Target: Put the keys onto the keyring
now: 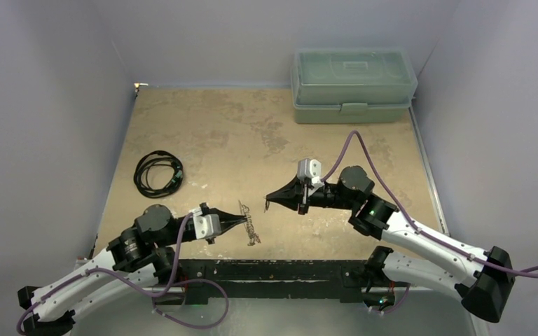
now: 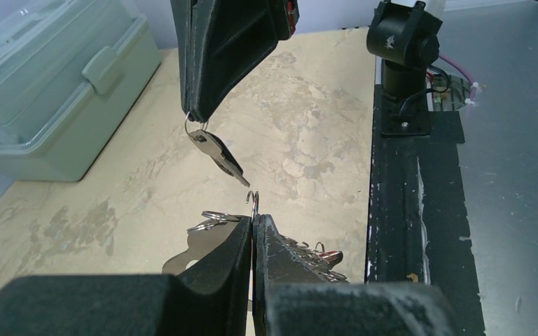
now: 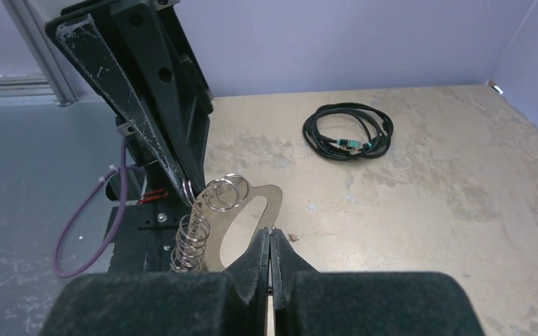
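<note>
While its black fingers are pressed together on the scalloped edge, the left end effector (image 1: pixel 242 221) holds the flat silvery D-shaped metal keyring (image 3: pixel 272 199) upright on its edge, close to the near rim of the mottled tan worktop (image 1: pixel 238 133). The plate's large oval cut-out faces the right wrist camera. A row of small wire loops is stacked along the side nearest the left fingers.

Just beyond, the right end effector (image 1: pixel 269 201) points back at it, tips closed on a thin wire ring from which a small metal key (image 2: pixel 216 152) dangles. The key's blade slants down towards the loop sticking up between the left fingertips, very near it but apart. No other keys can be made out.

Farther out on the left lies a coiled black cable (image 1: pixel 158 173), well apart from both arms. At the far right corner, against the pale wall, sits a translucent green plastic box (image 1: pixel 353 84) with its lid latched.
</note>
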You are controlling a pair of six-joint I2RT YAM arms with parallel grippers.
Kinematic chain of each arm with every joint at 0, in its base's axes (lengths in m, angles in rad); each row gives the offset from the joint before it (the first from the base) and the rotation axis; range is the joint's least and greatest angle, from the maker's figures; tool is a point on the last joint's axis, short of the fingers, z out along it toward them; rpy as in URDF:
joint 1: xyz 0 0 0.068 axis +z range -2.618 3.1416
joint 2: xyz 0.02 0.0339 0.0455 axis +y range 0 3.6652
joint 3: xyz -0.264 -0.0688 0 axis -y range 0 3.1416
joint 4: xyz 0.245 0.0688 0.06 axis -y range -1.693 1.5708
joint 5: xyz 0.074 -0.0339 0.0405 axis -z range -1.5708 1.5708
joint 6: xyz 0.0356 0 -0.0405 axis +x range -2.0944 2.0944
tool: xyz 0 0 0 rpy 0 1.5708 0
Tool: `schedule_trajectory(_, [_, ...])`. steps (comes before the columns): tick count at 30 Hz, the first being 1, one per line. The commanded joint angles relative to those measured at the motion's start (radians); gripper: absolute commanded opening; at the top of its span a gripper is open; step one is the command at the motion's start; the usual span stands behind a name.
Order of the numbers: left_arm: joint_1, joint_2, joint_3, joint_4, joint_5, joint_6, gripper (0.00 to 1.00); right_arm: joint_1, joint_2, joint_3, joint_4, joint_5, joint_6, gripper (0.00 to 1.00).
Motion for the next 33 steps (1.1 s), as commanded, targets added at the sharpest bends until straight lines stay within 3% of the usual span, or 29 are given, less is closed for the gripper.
schedule_trajectory(1, [0.005,0.022,0.063,0.062,0.052,-0.002,0.0,0.03,-0.003,0.036,0.021,-0.023,-0.057,0.0])
schedule_trajectory(8, [0.005,0.047,0.032,0.075,0.125,-0.019,0.0,0.051,0.013,0.063,-0.029,-0.032,-0.126,0.0])
schedule_trajectory(16, [0.005,0.037,0.015,0.091,0.145,-0.031,0.0,0.063,0.026,0.099,-0.078,-0.12,-0.154,0.0])
schedule_trajectory(33, [0.005,0.037,0.007,0.1,0.157,-0.046,0.0,0.138,0.09,0.157,-0.136,-0.152,-0.185,0.0])
